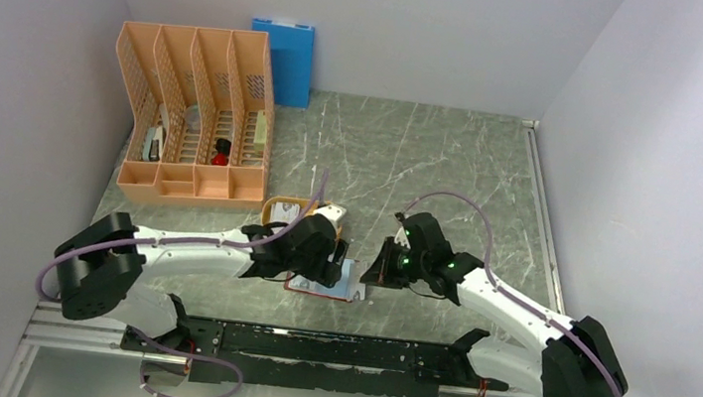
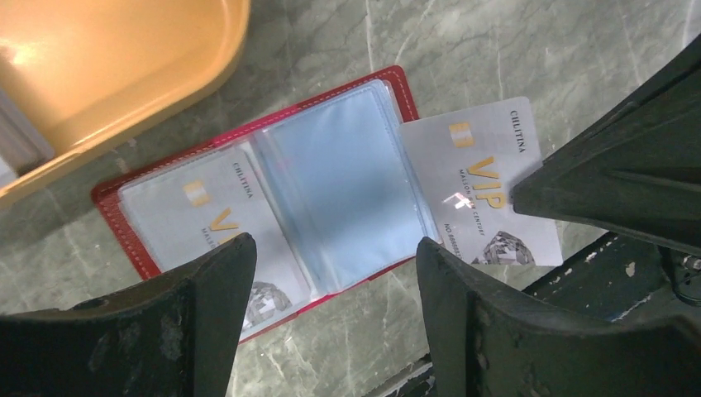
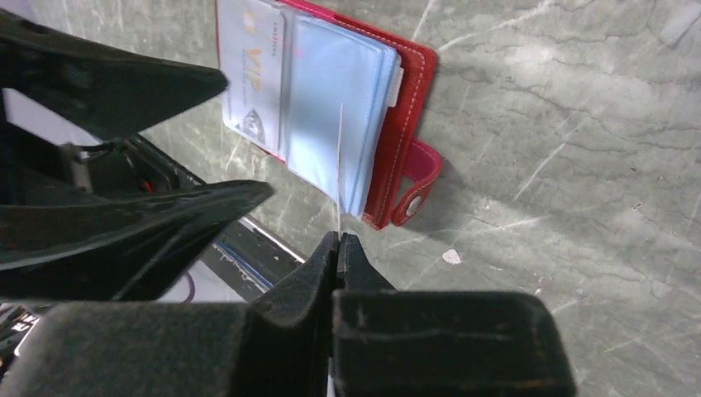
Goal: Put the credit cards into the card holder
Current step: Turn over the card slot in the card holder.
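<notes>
Meeting the right edge of the open dark red bifold card holder (image 2: 331, 182) mid-frame, the pale plastic VIP credit card (image 2: 479, 186) has its long axis parallel to the spine. The right tool (image 3: 338, 241) pinches its outer side; the left tool (image 2: 332, 244) gapes empty.

Left tool (image 2: 335, 258) spread, right tool (image 3: 338, 241) pinched

Lab cell: plain white walls (image 1: 654, 143)

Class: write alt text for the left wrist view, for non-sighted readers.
The right pincer holds a second card against the outer edge of an open red card holder that holds a first card. The open left pincer hovers above; an orange tray lies beyond.
</notes>
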You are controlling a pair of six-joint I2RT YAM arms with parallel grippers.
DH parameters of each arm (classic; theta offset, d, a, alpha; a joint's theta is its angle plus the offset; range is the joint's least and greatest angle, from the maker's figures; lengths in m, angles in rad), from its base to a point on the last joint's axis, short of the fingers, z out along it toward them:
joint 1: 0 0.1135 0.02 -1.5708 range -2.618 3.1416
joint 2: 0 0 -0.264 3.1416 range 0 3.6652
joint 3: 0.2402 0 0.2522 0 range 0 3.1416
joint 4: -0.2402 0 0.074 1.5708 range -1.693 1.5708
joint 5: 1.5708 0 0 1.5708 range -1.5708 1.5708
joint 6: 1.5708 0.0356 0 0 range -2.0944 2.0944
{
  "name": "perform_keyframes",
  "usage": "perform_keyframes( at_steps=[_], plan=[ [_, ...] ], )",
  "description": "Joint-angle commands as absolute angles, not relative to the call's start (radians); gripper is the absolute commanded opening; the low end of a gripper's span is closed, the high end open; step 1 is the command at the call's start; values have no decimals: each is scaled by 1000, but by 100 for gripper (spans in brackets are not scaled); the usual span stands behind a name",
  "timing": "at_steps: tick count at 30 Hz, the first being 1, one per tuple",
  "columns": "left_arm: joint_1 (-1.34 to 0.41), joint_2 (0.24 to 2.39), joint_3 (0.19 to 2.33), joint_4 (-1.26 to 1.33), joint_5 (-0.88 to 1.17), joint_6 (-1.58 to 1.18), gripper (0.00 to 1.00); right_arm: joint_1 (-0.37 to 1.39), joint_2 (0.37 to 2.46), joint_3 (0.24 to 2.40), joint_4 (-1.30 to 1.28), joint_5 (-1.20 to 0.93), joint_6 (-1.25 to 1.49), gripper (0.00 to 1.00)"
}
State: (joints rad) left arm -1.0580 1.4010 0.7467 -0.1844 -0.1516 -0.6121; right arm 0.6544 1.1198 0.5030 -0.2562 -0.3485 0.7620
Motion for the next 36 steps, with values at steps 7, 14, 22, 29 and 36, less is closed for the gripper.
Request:
perform_keyframes(
  at_steps=[7,14,22,29,36],
  plan=[
    [-1091,1408,774,-202,-274,-615,75,649,1150,496,-257,-390,772,0],
    [-1091,1429,753,-190,-260,-633,74,645,1153,455,-224,-409,806,0],
    [-1091,1440,739,-177,-264,-641,74,646,1147,459,-227,-417,800,0],
    [-1091,1463,731,-141,-224,-644,74,645,1209,481,-173,-472,791,0],
    [-1091,1493,748,-125,-192,-643,74,646,1204,496,-136,-497,785,0]
  ],
)
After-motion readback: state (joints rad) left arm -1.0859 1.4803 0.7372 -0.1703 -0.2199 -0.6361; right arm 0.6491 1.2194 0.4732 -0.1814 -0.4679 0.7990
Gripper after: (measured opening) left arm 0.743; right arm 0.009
